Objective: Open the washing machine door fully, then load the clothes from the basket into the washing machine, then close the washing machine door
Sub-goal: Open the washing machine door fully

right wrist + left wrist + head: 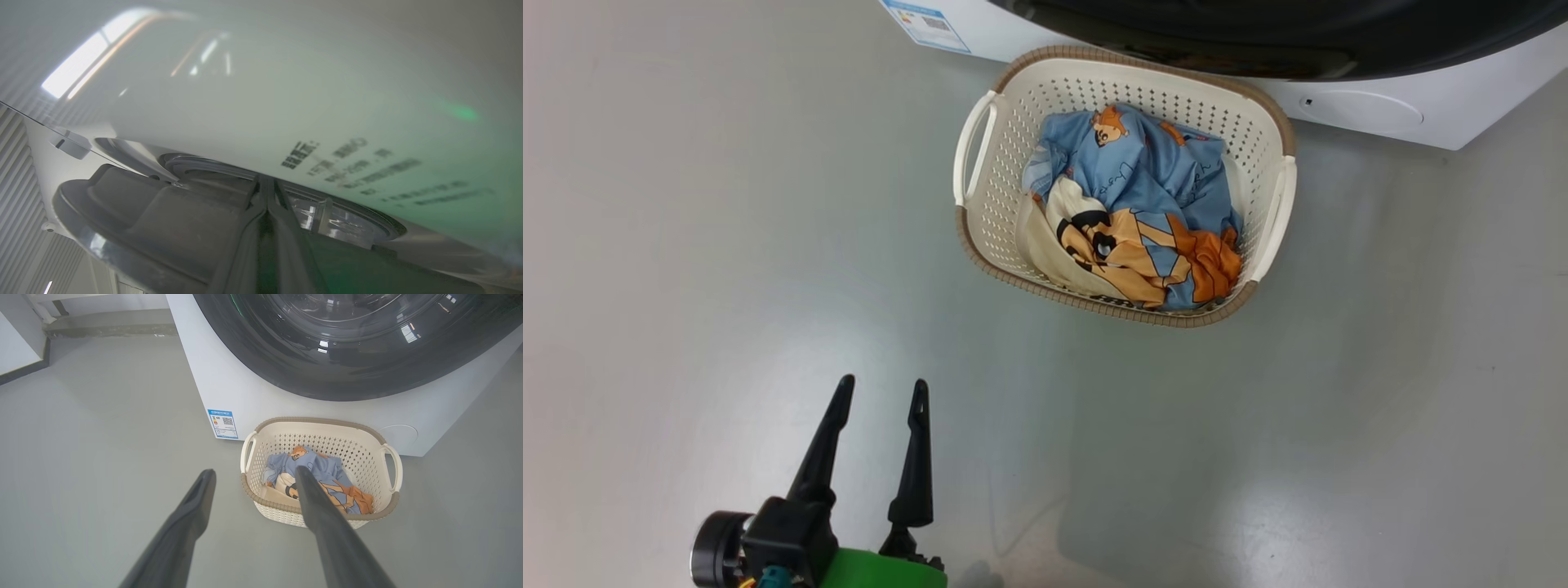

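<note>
Step one in hand, I reckon: door opening. Right gripper (267,183) has its fingers pressed together on nothing, tips nosed into the seam behind the round, glossy black-rimmed washing machine door (1298,41). It looks ajar, but I can't tell how far. Left gripper (884,382) is spread wide and empty at 7 o'clock in the head view. The cream perforated plastic basket (1001,188) sits at 1 o'clock from it, against the big white washing machine (1380,106), with the blue-orange cartoon-print clothes (1135,212) inside. Next move: swing the door fully open, then send the left gripper in.
</note>
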